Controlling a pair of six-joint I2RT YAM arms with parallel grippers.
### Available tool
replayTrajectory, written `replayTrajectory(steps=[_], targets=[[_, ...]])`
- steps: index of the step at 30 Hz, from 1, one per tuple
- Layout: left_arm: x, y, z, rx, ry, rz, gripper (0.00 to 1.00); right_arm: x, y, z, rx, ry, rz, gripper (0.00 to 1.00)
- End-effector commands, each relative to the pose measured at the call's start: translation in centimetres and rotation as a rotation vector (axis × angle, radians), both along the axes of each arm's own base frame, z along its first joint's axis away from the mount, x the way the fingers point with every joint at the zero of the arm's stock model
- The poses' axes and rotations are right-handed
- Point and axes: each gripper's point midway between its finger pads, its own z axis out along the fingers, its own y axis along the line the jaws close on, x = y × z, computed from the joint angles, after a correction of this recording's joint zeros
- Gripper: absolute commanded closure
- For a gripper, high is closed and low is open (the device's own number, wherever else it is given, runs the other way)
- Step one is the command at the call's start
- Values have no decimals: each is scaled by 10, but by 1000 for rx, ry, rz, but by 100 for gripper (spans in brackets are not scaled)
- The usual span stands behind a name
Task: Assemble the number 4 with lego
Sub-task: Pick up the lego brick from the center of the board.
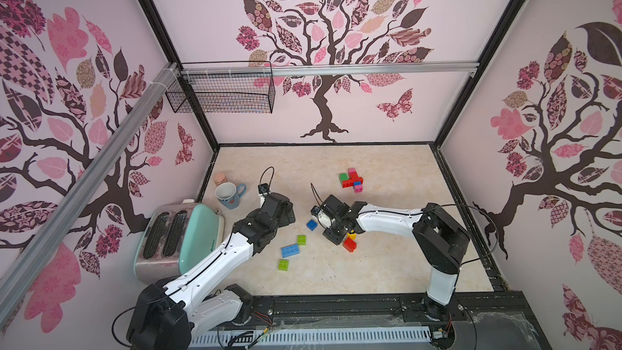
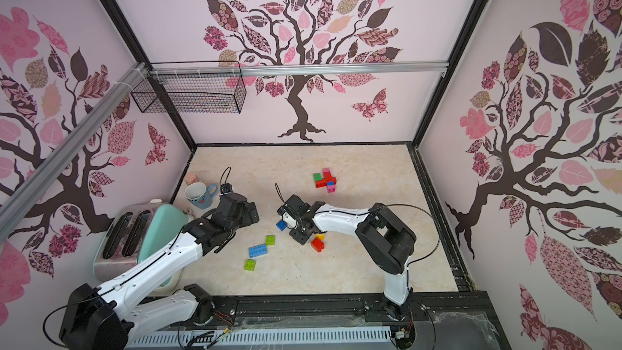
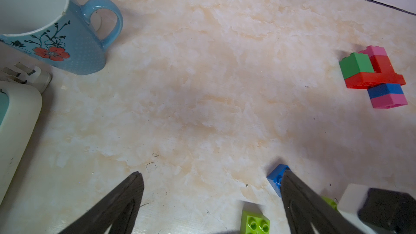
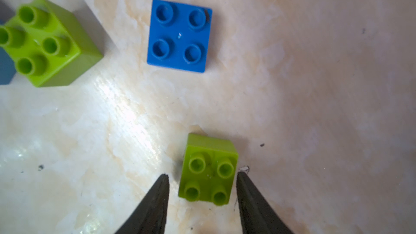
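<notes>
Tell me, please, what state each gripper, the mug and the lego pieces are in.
left gripper: open, empty.
right gripper: open, straddling the lime brick.
lime brick: studs up, not clamped.
blue square brick: loose, studs up.
joined bricks: clipped together, clear of both grippers.
mug: upright, looks empty.

Overhead pair (same scene); wrists close-up.

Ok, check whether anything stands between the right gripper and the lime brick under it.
Nothing visible does. In the right wrist view the lime brick sits between the open jaws of the right gripper; the blue brick lies clear beyond.
</notes>
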Motion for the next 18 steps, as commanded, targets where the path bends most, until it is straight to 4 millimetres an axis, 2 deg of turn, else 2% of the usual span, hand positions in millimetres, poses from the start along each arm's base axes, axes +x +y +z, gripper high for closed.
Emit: replayTrajectory(steps=[1,5,7,18], targets=[[5,-1,8,-12,-14,9,2,0,5,11,45,5,-24,45],[6,-1,9,-11,-13,7,2,4,2,-3,23,19,-93,44],[5,-1,8,-12,-13,7,2,4,2,-6,28,24,-113,47],[3,1,4,-12,-5,13,2,9,5,-6,49,4,-138,61]])
